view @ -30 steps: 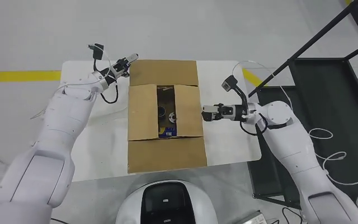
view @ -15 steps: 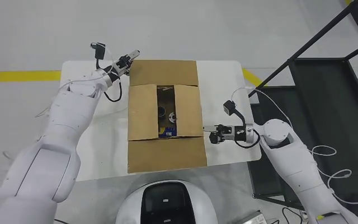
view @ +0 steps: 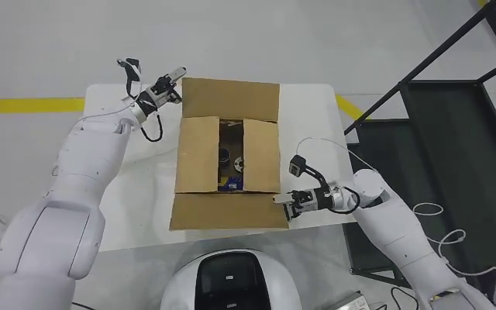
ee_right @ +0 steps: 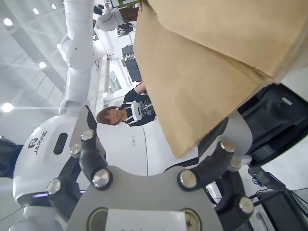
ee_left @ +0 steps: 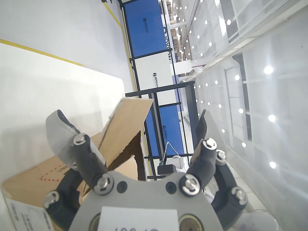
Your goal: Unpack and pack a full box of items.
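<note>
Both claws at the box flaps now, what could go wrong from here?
1. The right claw is open around a corner of the near flap; gripping so little cardboard may slip or tear.
2. The left claw is open at the far flap; pulling both flaps may drag the cardboard box askew on the table.
3. The side flaps leave a narrow gap over the items; reaching in could snag.

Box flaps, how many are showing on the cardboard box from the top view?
4: a far flap and a near flap, both opened outward, plus a left flap and a right flap lying over the opening with a gap between them.
</note>
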